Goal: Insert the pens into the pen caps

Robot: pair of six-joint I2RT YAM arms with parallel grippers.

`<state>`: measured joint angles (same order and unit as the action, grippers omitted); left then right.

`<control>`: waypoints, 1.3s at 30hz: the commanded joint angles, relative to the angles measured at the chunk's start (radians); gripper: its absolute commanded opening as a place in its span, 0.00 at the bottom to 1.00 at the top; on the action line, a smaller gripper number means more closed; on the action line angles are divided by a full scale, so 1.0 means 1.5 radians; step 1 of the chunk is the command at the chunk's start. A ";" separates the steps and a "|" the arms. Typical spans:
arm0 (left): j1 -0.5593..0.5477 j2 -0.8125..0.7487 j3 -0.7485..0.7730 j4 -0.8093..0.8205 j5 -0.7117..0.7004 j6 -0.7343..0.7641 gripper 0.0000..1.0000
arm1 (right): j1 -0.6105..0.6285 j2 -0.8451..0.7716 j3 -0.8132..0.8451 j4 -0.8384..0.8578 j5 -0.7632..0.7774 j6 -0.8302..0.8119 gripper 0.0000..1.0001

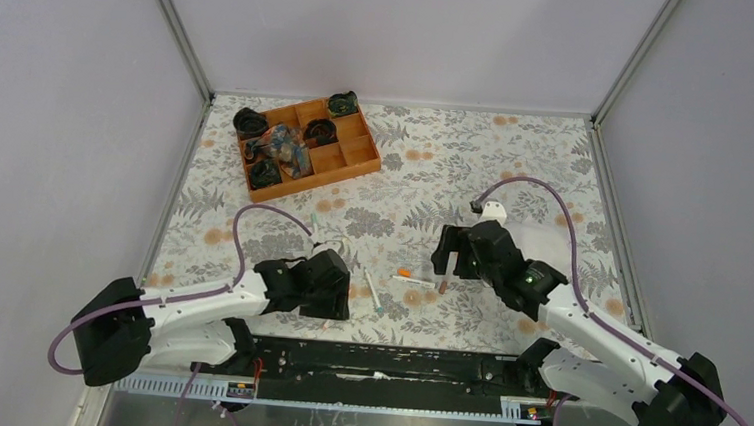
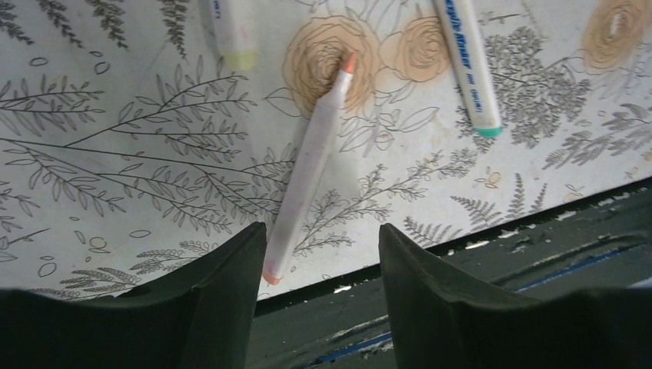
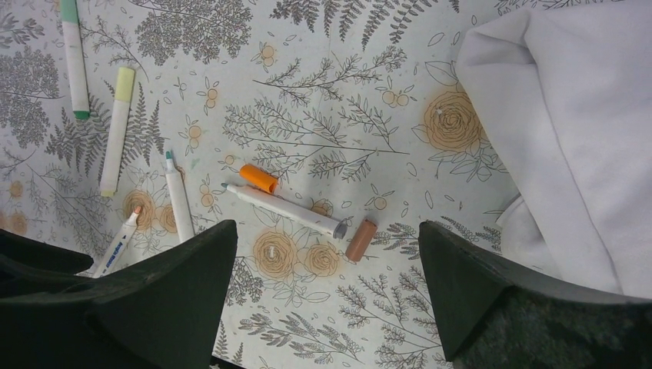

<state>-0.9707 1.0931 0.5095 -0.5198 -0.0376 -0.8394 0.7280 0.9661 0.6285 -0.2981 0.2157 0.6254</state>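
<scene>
The left gripper (image 2: 321,234) is apart around an orange-tipped pen (image 2: 307,177) that lies near the tabletop (image 2: 115,154) edge, maybe touching one side. The right gripper (image 3: 327,231) is wide apart above a brown cap (image 3: 360,240). A crooked pinch could roll the pen off the edge.

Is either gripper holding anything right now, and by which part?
Nothing is held. The left gripper stands open around the rear end of a loose orange-tipped pen; the right gripper hangs open above the brown cap.
</scene>
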 commanded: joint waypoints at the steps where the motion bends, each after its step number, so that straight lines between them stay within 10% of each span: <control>1: -0.006 0.019 -0.006 -0.018 -0.045 -0.011 0.54 | -0.005 -0.029 -0.021 0.042 0.002 0.007 0.93; 11: -0.005 0.104 0.016 -0.038 -0.062 0.009 0.42 | -0.005 -0.063 -0.050 0.044 -0.029 0.035 0.93; 24: -0.005 0.151 0.049 -0.067 -0.076 0.034 0.00 | -0.007 0.005 0.036 0.001 -0.009 0.017 0.93; 39: -0.005 0.024 0.082 -0.010 -0.051 0.092 0.00 | -0.064 0.041 0.042 0.060 -0.107 -0.045 0.94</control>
<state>-0.9749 1.1591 0.5941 -0.5659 -0.1207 -0.7345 0.6640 1.0191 0.6521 -0.2344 0.1051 0.6144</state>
